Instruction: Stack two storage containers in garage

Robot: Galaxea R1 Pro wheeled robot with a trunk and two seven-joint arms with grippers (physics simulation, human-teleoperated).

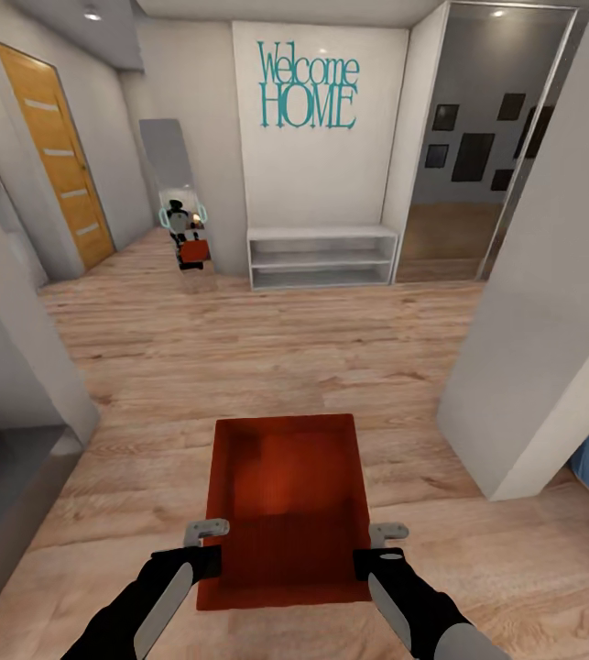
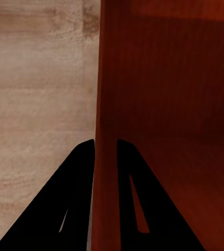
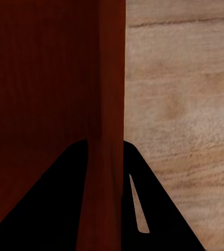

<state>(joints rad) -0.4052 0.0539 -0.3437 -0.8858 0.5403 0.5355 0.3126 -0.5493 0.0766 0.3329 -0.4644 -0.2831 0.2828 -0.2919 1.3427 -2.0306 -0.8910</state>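
An orange-red storage container (image 1: 285,500) was held level above a light wood plank floor (image 1: 267,357), its open top facing up and its inside empty. It was rectangular, with plain walls tapering slightly toward the base, its long axis running away from the robot. The left gripper (image 1: 204,547) clamped the near end of its left wall, and the right gripper (image 1: 378,548) clamped its right wall, one finger inside and one outside each.

One storage container (image 1: 285,504), two grippers (image 1: 207,550) (image 1: 381,548)
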